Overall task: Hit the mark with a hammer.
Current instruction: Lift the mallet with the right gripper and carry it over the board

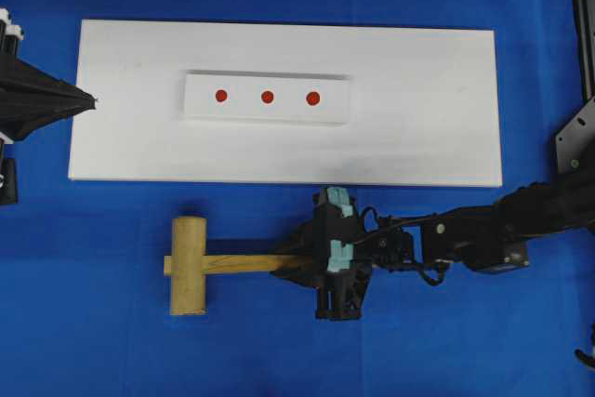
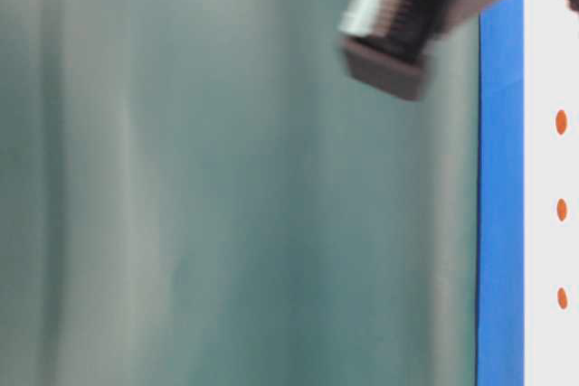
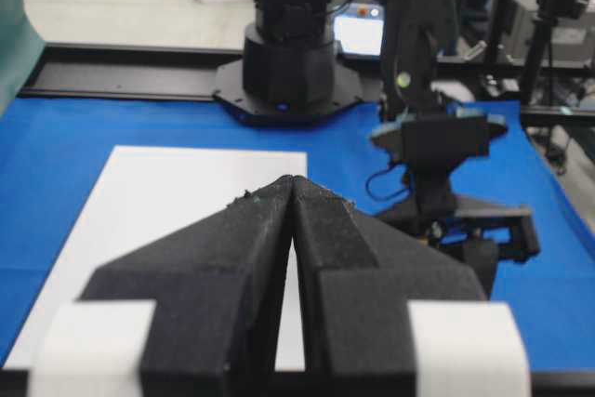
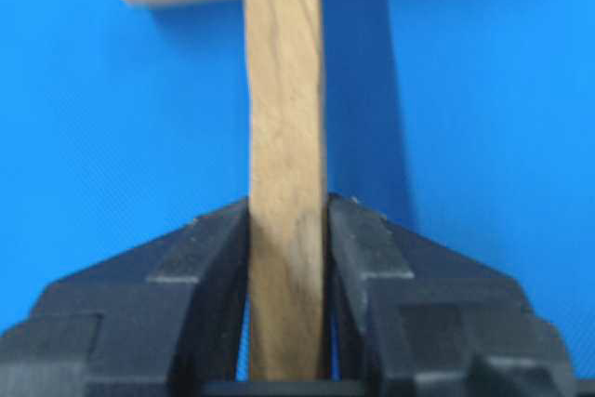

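We see the right claw [image 4: 286, 230] clamped on the hammer [image 1: 200, 265] — squared wooden handle between black fingers, cylindrical head just ahead. The mark [image 1: 267, 97], a round red dot, sits beyond. Left claw [image 3: 293, 183] pinched closed.

Above the white block [image 1: 268, 98] nothing stands; bare blue cloth [image 1: 112, 341] surrounds the hammer [image 1: 200, 265] below it.

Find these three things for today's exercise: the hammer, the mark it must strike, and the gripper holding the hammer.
hammer [image 1: 188, 265]: overhead view, middle of its cylindrical wooden head.
mark [image 1: 267, 97]: overhead view, centre of the middle red dot.
right gripper [image 4: 286, 230]: right wrist view, between its fingertips, closed on the handle.
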Controlling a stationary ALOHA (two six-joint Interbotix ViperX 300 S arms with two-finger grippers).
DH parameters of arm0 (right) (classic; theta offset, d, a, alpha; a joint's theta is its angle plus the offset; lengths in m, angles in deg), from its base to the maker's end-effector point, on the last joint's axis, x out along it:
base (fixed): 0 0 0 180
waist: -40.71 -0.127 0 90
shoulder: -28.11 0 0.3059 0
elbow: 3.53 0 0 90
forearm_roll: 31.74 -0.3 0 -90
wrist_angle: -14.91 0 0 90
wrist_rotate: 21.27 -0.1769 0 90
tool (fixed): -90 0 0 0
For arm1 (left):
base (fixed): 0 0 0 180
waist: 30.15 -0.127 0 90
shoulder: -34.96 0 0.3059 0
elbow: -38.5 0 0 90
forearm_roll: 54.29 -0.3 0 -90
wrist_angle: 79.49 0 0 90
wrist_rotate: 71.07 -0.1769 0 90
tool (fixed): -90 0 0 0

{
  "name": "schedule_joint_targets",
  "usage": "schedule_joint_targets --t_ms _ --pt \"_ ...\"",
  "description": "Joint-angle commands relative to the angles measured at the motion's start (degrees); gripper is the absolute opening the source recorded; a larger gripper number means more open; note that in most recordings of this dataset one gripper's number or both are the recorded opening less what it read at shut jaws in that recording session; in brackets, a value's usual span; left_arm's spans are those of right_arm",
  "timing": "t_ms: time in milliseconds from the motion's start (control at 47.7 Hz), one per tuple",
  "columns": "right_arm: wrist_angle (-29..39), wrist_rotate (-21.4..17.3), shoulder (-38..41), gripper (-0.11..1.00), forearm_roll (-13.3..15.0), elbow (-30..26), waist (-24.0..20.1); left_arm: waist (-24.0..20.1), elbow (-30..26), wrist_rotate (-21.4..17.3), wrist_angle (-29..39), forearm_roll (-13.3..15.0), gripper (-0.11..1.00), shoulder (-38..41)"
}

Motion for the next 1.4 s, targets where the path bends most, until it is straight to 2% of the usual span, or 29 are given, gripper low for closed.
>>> schedule_joint_targets --t_ms 0,189,398,649,733,922,1152,1383 --pt "-0.3 0.3 -5.2 0.10 0.0 0.1 0.0 0.0 -0.5 0.1 -0.3 0.1 0.00 0.2" --pt "0.7 2.7 -12.7 0.10 0.0 2.1 0.0 0.0 -0.5 0.1 -0.2 0.1 0.00 0.1" --pt "6.5 6.2 -20.0 0.10 -0.1 2.0 0.0 0.0 -0.5 0.7 0.4 0.1 0.00 0.1" --pt "8.0 7.6 -21.4 0.10 -0.1 2.1 1.0 0.0 -0.6 1.1 0.8 0.1 0.00 0.1" --pt "8.0 8.0 -21.7 0.09 -0.1 2.5 2.5 0.0 -0.5 1.1 0.8 0.1 0.00 0.0" --pt "8.3 11.7 -23.6 0.10 0.1 4.3 8.4 0.0 -0.5 1.2 0.9 0.1 0.00 0.1" --pt "8.7 19.2 -26.2 0.10 0.3 6.6 15.1 0.0 -0.5 1.2 0.9 0.1 0.00 0.1" --pt "8.7 23.1 -27.6 0.10 0.3 6.6 16.1 0.0 -0.5 1.3 0.9 0.1 0.00 0.1"
